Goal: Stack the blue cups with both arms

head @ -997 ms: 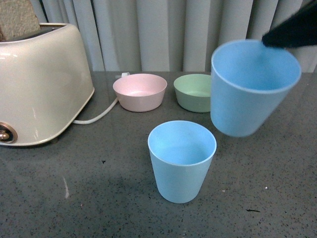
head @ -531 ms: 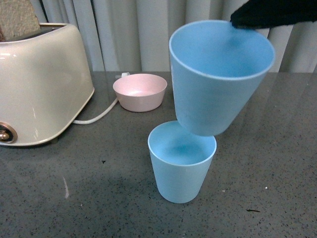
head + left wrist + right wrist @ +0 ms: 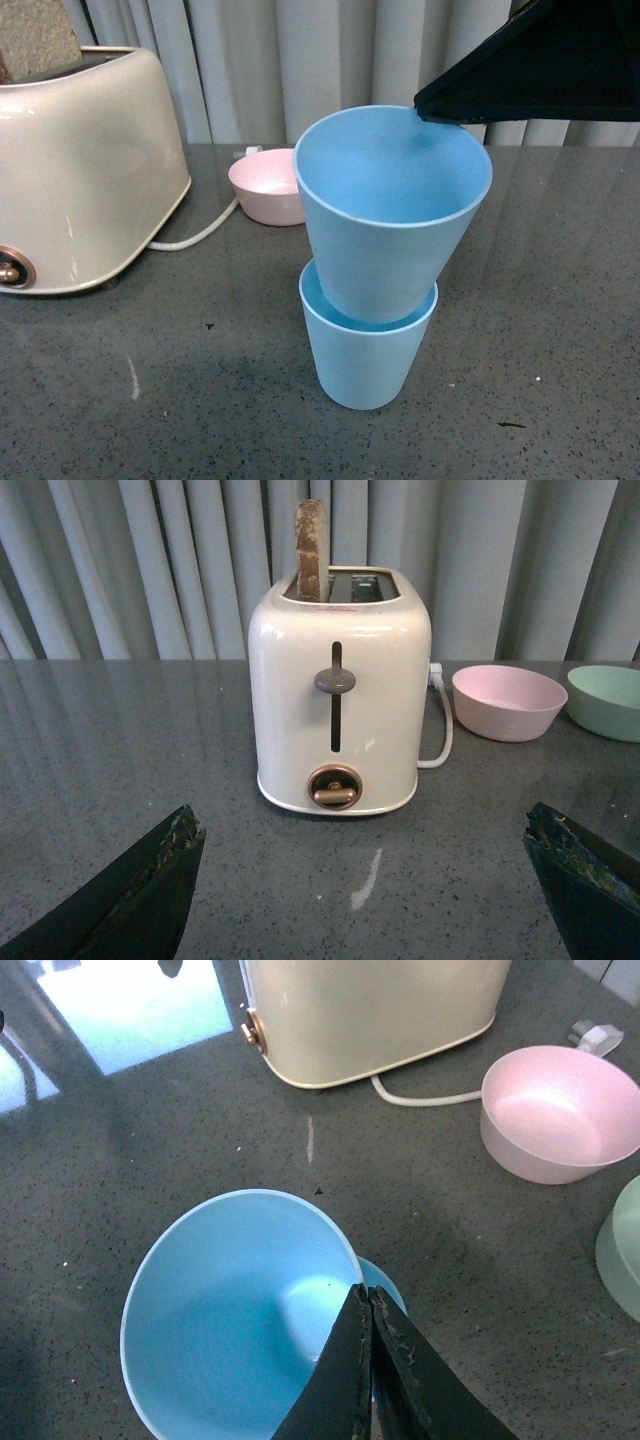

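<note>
Two claws, one at work. Right claw (image 3: 368,1305) pinched shut on the rim of the upper blue cup (image 3: 390,215), at about 2 o'clock on that rim in the front view, one finger inside the wall and one outside, seen plainly from the right wrist. Held by that rim alone, with the mouth tipped a little toward the camera and the long axis leaning slightly off vertical. Directly below, at 6 o'clock from the grip, the lower blue cup (image 3: 365,355), upright on the counter (image 3: 560,300), mouth up. Base of the held cup already inside that mouth, only partly sunk; much of its wall above the lower rim. Judged not yet seated: needs a straight descent along the lower cup's axis, with the lean taken out so the walls nest instead of wedging.

Left claw (image 3: 360,880) spread wide and empty, facing the toaster (image 3: 340,690) at 12 o'clock, well apart from both cups; right arm clearly the nearer.

Pink bowl (image 3: 268,188) just behind the stack at 10 o'clock, close enough to mind on withdrawal.
</note>
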